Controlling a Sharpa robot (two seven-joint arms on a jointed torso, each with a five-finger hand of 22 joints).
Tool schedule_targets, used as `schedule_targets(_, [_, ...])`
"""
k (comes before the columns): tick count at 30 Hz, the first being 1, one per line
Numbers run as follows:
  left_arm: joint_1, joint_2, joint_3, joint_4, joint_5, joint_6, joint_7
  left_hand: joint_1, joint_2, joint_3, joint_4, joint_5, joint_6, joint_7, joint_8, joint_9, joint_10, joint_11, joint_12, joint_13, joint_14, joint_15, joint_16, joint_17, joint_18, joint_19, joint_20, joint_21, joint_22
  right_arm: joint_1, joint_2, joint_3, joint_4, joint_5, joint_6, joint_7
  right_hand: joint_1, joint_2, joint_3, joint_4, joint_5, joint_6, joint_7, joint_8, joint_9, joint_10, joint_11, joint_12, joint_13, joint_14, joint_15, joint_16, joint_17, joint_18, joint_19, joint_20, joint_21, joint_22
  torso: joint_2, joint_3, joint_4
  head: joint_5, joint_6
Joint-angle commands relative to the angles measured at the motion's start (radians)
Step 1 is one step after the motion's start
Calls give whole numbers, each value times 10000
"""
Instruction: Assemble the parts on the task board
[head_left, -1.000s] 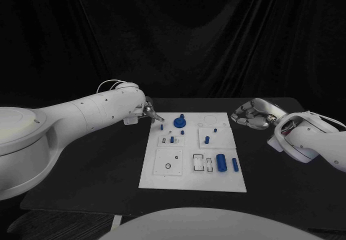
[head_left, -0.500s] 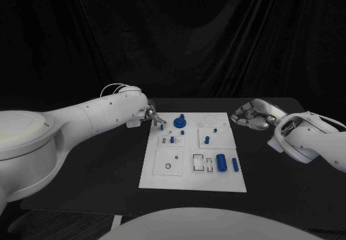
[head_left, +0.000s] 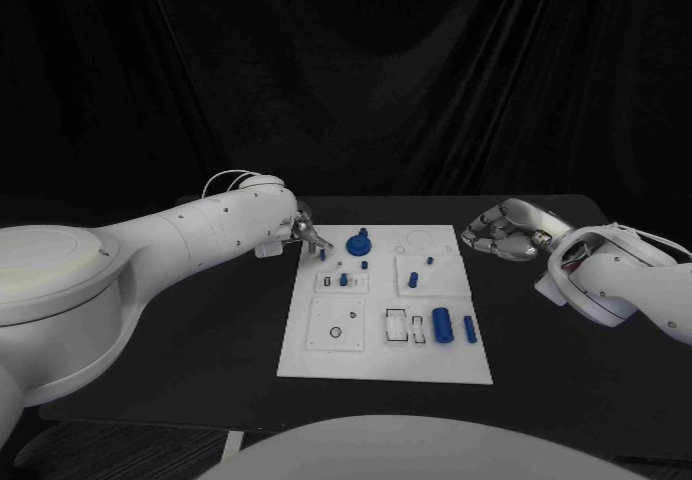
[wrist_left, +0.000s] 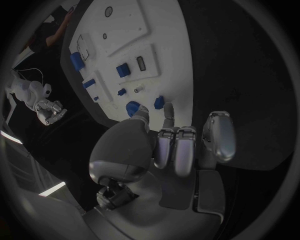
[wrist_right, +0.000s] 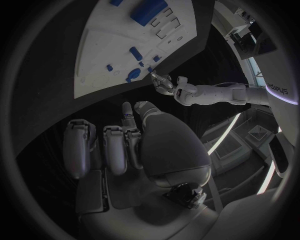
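The white task board (head_left: 335, 360) lies mid-table. At its far left corner hovers my left hand (head_left: 304, 233), fingers curled in with nothing in them. In the left wrist view the left hand (wrist_left: 178, 145) has its fingertips (wrist_left: 167, 114) just short of a small blue peg (wrist_left: 159, 102) that stands on the board (wrist_left: 128, 35), beside a blue knob (wrist_left: 132, 108). The peg (head_left: 320, 253) and knob (head_left: 359, 242) also show from the head. My right hand (head_left: 498, 232) hangs off the board's far right corner, fingers curled in on nothing, as the right wrist view shows (wrist_right: 119, 145).
More blue parts sit on the board: a thick cylinder (head_left: 443, 325) and a thin bar (head_left: 470, 329) near the right edge, a peg (head_left: 414, 280) in the middle, and small pegs (head_left: 343, 280). Black table (head_left: 188, 340) surrounds the board on both sides.
My left hand has edged slightly right, closer to the board's far left corner and the small peg. The right hand and the parts have not moved.
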Motion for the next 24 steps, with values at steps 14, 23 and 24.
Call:
schedule_targets(14, [-76,183,10,-130,-3,-22,204,255,67,67,-221,270,60,77,-222,-144,1042,80,35,2626,1039,70,27,2635,166,-78,49,-99,1701,-42,-38,7,35,-8,154,-238,64,-24,67,-4,44,53,28,58,15,1064,-45,36,2635,884,-49,41,1819,119,407,-34,-18,2154,5,-1,2,-52,-2])
schedule_targets(23, [-126,271,11,-280,-3,-82,207,535,203,243,-477,707,134,74,-418,-286,1042,83,35,2626,1039,82,27,2635,180,-122,73,-149,1687,-49,-48,7,40,-8,175,-243,63,-30,73,-6,43,44,31,53,13,1064,-43,36,2635,879,-50,28,1793,126,393,-36,-46,2144,-1,3,-2,-63,-2])
schedule_targets(24, [-135,281,11,-297,-3,-98,208,552,220,261,-490,692,136,73,-429,-293,1042,83,35,2626,1039,82,27,2635,181,-124,74,-152,1687,-50,-50,7,41,-8,176,-243,63,-30,73,-6,43,44,31,53,13,1064,-43,36,2635,879,-50,28,1793,126,393,-36,-46,2144,-3,3,-2,-70,-2])
